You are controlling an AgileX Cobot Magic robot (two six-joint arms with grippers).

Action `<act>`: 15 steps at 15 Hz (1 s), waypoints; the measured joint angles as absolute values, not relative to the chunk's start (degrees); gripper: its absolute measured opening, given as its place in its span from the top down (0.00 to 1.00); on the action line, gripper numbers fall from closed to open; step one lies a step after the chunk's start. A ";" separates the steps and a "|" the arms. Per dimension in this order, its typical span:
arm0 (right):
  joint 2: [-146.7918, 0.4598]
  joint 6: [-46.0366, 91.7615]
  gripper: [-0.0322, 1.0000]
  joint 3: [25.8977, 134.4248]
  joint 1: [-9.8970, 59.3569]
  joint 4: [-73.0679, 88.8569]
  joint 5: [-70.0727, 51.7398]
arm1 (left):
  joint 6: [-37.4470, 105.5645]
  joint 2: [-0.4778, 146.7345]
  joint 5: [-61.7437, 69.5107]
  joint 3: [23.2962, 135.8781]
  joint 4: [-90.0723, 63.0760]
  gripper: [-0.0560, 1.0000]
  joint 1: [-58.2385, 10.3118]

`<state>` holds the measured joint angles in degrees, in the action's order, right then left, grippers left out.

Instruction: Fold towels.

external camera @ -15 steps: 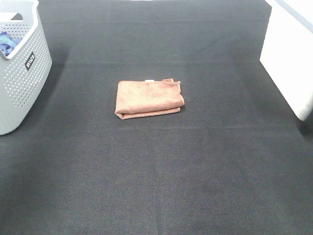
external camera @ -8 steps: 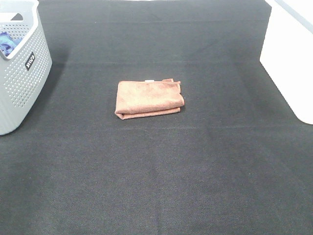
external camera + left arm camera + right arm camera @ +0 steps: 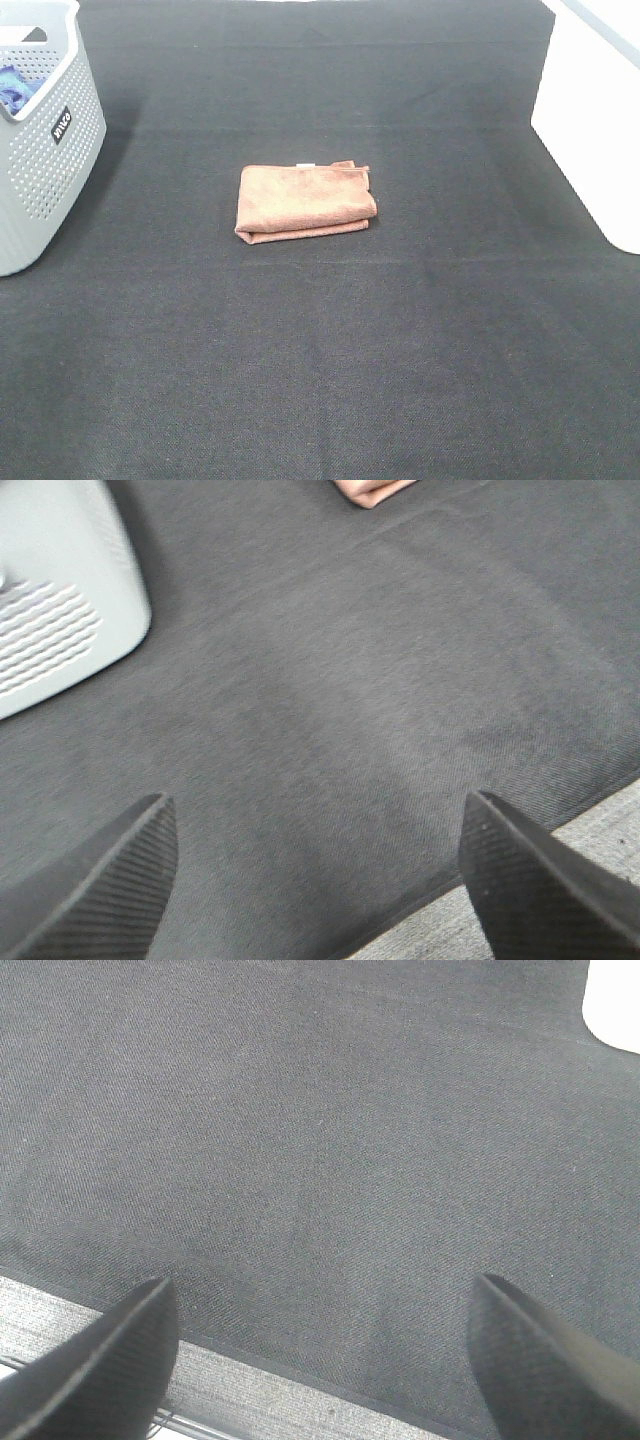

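- Mat (image 3: 320, 380): a dark grey woven sheet covering nearly the whole work surface. Its near edge shows in both wrist views, with a lighter grey strip beyond it.
- Basket (image 3: 45, 150): a light grey perforated plastic tub at the far left of the mat, with a small dark label on its side. Something blue (image 3: 14, 88) lies inside; what it is cannot be told.
- White box (image 3: 590, 110): a plain white block at the far right edge of the mat, partly out of view.
- Towel (image 3: 305, 201): a reddish-brown cloth, folded into a compact rectangle, lying flat near the middle of the mat, slightly towards the far side. It is well apart from the basket and the white box. A small white tag (image 3: 306, 164) shows at its far edge.
- Left gripper (image 3: 320, 870): jaws spread wide with nothing between them, above bare mat at the near left, well apart from the towel.
- Right gripper (image 3: 325, 1345): jaws spread wide, holding nothing, above the near right edge of the mat.
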<state>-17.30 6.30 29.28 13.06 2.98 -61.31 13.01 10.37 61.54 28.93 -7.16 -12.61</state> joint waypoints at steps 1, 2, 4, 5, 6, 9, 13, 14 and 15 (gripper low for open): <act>-17.30 6.30 0.24 29.28 13.06 2.98 -61.31 | 13.12 10.37 61.08 28.88 -7.16 0.24 -12.61; -17.30 6.30 0.24 29.28 13.06 2.98 -61.31 | 13.18 10.37 60.96 28.88 -7.16 0.24 -12.61; -17.30 6.30 0.24 29.28 13.06 2.98 -61.25 | 13.18 10.37 60.91 28.88 -7.16 0.24 -12.61; -17.30 6.30 0.24 29.28 13.06 2.98 -61.25 | 13.18 10.37 60.91 28.88 -7.16 0.24 -12.61; -17.30 6.30 0.24 29.28 13.06 2.98 -61.25 | 13.18 10.37 60.79 28.88 -7.16 0.24 -12.61; -17.30 6.30 0.24 29.28 13.06 2.98 -61.25 | 13.18 10.37 60.79 28.65 -7.16 0.24 -12.61; -17.19 6.25 0.24 29.28 8.94 3.04 -61.25 | 13.18 9.97 60.79 28.65 -7.22 0.24 -6.99; -16.62 6.25 0.24 29.28 6.19 3.04 -61.19 | 13.18 9.28 60.79 28.65 -7.22 0.24 -3.90; -15.36 6.25 0.24 29.28 3.78 3.04 -61.08 | 13.18 8.54 60.73 28.65 -7.22 0.24 -1.26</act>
